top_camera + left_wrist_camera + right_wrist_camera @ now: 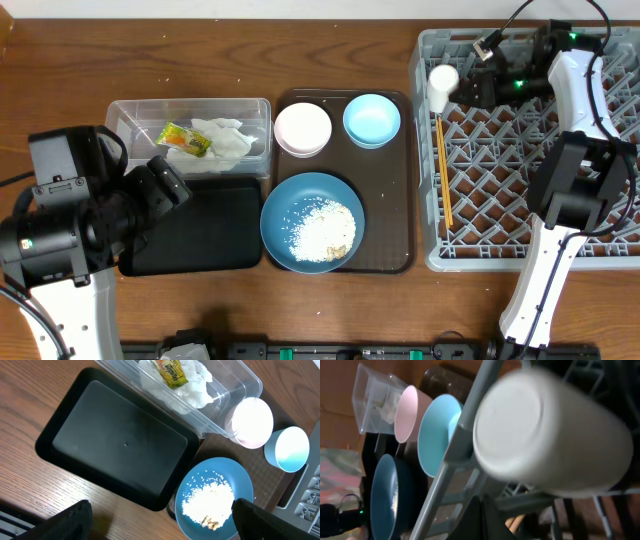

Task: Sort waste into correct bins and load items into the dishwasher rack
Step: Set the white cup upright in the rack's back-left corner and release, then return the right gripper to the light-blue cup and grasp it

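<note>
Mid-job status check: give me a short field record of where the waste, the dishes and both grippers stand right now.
clear tub: holds napkin and snack wrapper
black tray: nothing in it
dark-blue dish: on brown tray, rice inside
white bowl, light-blue bowl: on brown tray
dishwasher rack: chopsticks along left side, white cup at far-left corner
left gripper: open, holds nothing
right gripper: shut, at white cup; grip unclear

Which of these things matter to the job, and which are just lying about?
Job: crumpled white paper napkin, yellow-green snack wrapper, white rice, clear plastic tub, black rectangular tray, dark-blue dish, white bowl, light-blue bowl, white cup, wooden chopsticks, grey plastic rack.
Lying about: brown serving tray.
</note>
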Robot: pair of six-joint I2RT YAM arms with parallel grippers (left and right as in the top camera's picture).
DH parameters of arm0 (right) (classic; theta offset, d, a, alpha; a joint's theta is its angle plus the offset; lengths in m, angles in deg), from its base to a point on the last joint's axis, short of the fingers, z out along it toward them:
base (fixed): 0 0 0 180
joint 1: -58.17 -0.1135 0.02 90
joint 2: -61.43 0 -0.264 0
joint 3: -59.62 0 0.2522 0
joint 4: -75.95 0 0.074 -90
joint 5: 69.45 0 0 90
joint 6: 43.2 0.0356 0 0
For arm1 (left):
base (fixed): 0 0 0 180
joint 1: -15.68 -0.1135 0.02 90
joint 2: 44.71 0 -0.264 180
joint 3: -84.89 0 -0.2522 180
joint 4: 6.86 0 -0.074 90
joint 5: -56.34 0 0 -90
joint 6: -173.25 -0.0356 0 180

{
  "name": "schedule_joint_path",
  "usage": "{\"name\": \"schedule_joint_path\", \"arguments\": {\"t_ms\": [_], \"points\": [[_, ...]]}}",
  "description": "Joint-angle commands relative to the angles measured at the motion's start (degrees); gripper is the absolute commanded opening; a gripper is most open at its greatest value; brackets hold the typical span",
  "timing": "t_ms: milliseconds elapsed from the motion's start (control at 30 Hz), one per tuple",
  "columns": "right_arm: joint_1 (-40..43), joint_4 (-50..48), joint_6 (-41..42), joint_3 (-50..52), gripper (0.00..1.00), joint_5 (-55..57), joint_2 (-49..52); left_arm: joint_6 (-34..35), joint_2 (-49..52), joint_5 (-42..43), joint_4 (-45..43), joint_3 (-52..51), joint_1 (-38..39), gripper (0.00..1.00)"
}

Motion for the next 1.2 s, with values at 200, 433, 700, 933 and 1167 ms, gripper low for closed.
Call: {"name": "schedule_joint_path", "arguments": {"t_ms": [200, 433, 700, 933, 1167], "points": [[0.46, 3.78, 0.79, 0.13, 0.01, 2.8, -3.8, 0.11, 0.07, -0.5, 0.02, 0.94, -0.28, 0.92], [-2.36, 2.54, 8.44, 0.13, 0.01, 9.77, -15.87, 0.11, 0.07, -0.5, 0.02, 0.94, -0.28, 0.91], [-14.29, 3.63, 9.46, 0.13, 0.25, 23.87, -25.88, 0.11, 0.07, -0.5, 0.02, 0.94, -0.28, 0.91], [-27.78, 3.41, 11.82, 0.66, 0.36, 30.88, -24.17, 0.11, 0.07, -0.5, 0.02, 0.94, -0.28, 0.91], [-36.79, 2.19, 17.64, 1.44, 0.39, 45.9, -19.56, 0.11, 0.07, -0.5, 0.02, 0.94, -0.28, 0.92]]}}
